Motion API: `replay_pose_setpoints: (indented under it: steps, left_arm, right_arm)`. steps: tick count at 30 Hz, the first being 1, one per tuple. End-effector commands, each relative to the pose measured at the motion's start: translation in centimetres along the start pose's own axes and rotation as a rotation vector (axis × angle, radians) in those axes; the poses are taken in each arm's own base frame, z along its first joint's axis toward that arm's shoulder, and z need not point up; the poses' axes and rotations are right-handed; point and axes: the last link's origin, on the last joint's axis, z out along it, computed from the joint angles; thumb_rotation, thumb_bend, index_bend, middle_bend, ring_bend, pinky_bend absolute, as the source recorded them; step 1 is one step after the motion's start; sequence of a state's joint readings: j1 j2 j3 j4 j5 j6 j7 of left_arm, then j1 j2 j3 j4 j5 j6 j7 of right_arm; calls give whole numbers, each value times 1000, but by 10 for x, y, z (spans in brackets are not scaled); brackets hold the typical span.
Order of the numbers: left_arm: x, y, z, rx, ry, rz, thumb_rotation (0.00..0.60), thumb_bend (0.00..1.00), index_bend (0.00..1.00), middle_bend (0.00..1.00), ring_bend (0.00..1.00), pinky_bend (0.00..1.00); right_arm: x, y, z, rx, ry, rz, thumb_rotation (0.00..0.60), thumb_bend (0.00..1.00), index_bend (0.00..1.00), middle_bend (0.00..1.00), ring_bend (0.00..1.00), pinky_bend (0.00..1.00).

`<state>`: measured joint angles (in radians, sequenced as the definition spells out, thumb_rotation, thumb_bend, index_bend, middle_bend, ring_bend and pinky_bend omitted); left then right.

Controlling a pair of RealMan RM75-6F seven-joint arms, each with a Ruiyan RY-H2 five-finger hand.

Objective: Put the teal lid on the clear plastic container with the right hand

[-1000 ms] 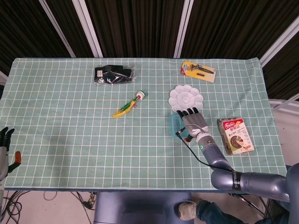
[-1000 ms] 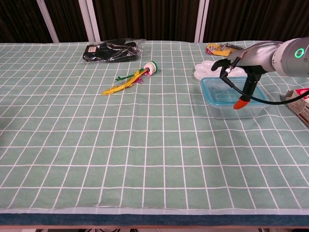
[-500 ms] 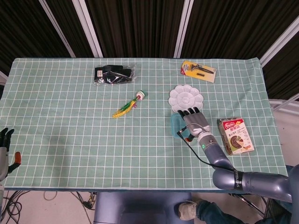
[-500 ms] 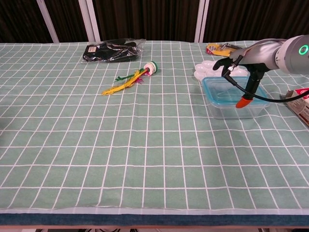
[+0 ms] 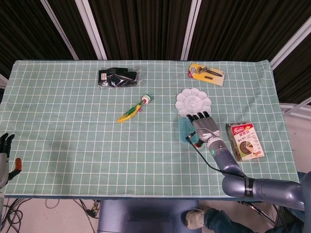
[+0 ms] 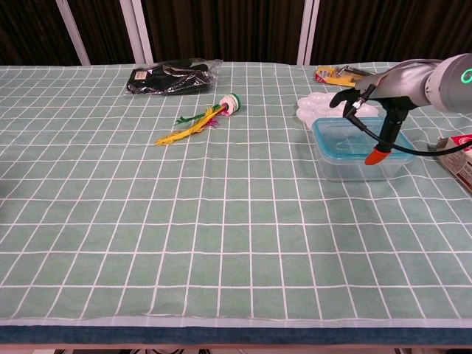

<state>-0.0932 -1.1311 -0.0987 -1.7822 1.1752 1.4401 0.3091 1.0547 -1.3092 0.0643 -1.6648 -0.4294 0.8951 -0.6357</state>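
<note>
Teal lid (image 6: pixel 352 138) sits on the clear plastic container (image 6: pixel 361 165), right of centre, just near a white palette (image 5: pixel 193 102). Right hand (image 5: pixel 205 127) is on the lid, fingers spread, shifting it to the right.

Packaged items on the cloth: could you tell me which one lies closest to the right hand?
The brown food box, just beside the right hand; the yellow card pack and black bag lie far off.

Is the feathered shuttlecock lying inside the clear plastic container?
No, the shuttlecock lies on the tablecloth, well apart from the clear plastic container.

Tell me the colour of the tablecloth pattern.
Green tablecloth with a white grid, clearest in the chest view.
</note>
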Motion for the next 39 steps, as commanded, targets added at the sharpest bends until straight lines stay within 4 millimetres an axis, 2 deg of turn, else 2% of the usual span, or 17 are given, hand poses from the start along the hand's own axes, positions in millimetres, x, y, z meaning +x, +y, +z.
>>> replay_pose_setpoints:
  steps: [1,27,39]
  left_arm:
    - [0,0,0,-1,1,0,600,525,62,0,0,0]
    - [0,0,0,-1,-1,3,600,526,62,0,0,0]
    - [-1,0,0,0,-2,3,600,525,62,0,0,0]
  right_arm:
    - [0,1,0,-2,0,1,600,238,0,426,88,0]
    - [-6,2,0,-9,-15,-8,600,239,0,425,69,0]
    - [-3,4,-2,-24,-19,-2,600,239,0,231,4,0]
